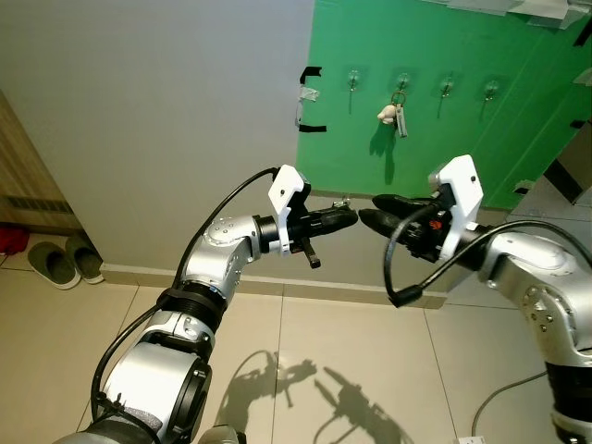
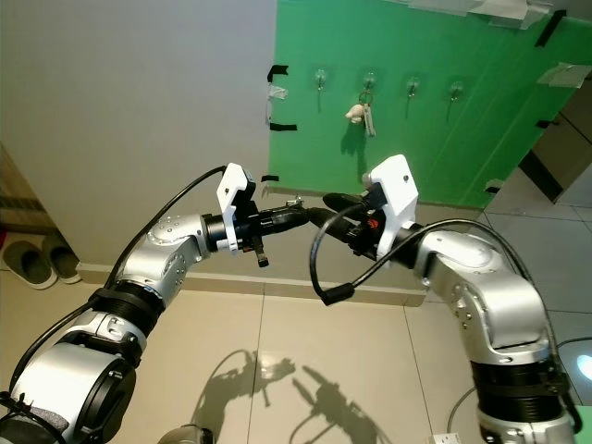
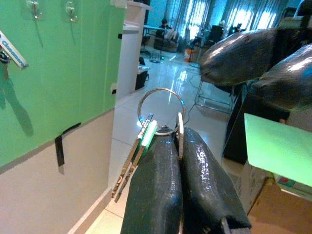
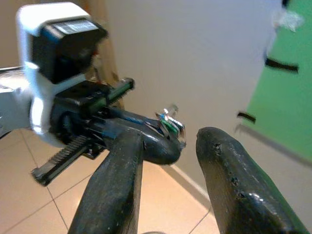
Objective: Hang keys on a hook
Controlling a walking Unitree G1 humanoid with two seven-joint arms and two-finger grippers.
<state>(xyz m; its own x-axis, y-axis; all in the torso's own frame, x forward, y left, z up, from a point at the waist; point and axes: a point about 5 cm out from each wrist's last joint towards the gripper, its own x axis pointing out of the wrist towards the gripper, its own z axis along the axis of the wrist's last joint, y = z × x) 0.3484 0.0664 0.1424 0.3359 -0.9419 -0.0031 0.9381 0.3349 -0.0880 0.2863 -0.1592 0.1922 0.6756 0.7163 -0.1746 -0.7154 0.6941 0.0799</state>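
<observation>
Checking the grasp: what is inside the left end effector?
The left end effector is shut on keys with a ring protruding; their pinched parts are hidden.

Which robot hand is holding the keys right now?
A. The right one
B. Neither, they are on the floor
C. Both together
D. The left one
D. The left gripper is pinched shut on the keys, with the key ring sticking out past its fingertips, while the right gripper is open just in front of it and not touching them.
</observation>
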